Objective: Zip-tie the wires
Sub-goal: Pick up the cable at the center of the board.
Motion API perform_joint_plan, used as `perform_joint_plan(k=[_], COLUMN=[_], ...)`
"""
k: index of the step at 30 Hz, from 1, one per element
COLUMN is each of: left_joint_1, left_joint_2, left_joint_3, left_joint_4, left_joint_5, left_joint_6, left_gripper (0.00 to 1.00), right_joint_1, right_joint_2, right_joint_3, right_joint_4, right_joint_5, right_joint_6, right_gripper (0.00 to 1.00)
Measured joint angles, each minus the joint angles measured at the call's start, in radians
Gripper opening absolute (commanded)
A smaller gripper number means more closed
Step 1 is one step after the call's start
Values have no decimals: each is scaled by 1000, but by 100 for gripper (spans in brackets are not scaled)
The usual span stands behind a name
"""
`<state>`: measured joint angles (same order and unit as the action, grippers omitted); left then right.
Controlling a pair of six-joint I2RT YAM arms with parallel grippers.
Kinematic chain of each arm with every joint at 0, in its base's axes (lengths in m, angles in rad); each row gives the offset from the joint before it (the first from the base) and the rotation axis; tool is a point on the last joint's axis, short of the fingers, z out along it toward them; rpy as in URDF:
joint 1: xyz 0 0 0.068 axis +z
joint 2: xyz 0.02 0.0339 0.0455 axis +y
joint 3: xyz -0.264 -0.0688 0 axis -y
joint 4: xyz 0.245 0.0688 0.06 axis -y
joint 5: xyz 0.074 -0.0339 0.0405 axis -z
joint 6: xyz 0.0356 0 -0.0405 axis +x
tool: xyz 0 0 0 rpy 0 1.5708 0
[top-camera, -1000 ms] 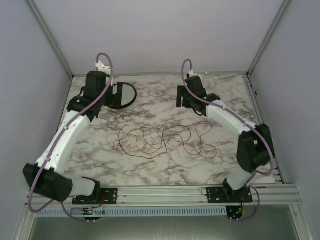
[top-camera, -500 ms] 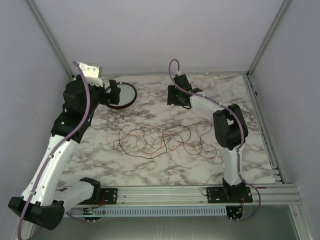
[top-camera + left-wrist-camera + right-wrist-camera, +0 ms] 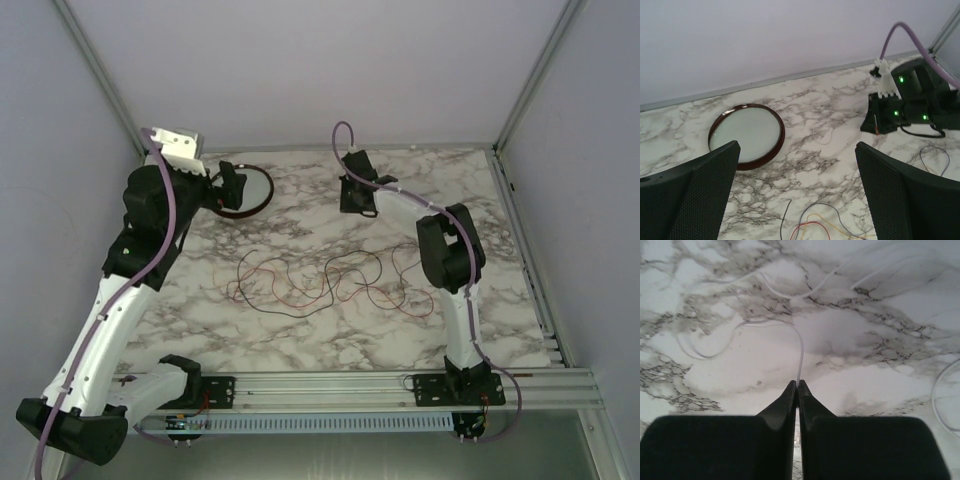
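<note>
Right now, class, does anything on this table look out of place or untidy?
The wires sprawl in a loose, unbundled tangle mid-table. A thin white strand pinched in the right fingers nearly vanishes against the marble table.

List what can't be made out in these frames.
- Right wrist view: the white strand pinched in the right gripper fades into the table pattern; its far end is lost.
- Top view: that strand is too thin to see.
- Left wrist view: the wires are cut off by the bottom edge.
</note>
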<state>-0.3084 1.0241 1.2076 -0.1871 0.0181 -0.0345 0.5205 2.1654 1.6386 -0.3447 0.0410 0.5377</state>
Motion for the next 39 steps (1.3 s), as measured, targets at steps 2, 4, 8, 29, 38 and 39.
perform_joint_plan(k=[2,4,8,29,38,39], left_joint_1=[0,0,0,-38,-153,-164], left_joint_2=[0,0,3,146,363,391], left_joint_3=[-24,-51,-98,-426,-434,-429], left_joint_4=[18,40,106,621,899,920], left_joint_5=[24,53,111,231,261,269], left_joint_6=[0,-3,-21,-92,-134,-139], left_gripper=[100,100,100,100,100,100], right_joint_1=[4,10,24,25,21,21], right_joint_2=[-4,-19,-111,-427,-423,-423], right_joint_3=[31,56,93,738,741,741], right_joint_4=[-21,-40,-91,-188,-148,-138], right_joint_5=[12,30,56,-87,-221,-236], right_joint_6=[-15,-33,-64,-122,-42,-32], right_gripper=[0,0,0,0,0,0])
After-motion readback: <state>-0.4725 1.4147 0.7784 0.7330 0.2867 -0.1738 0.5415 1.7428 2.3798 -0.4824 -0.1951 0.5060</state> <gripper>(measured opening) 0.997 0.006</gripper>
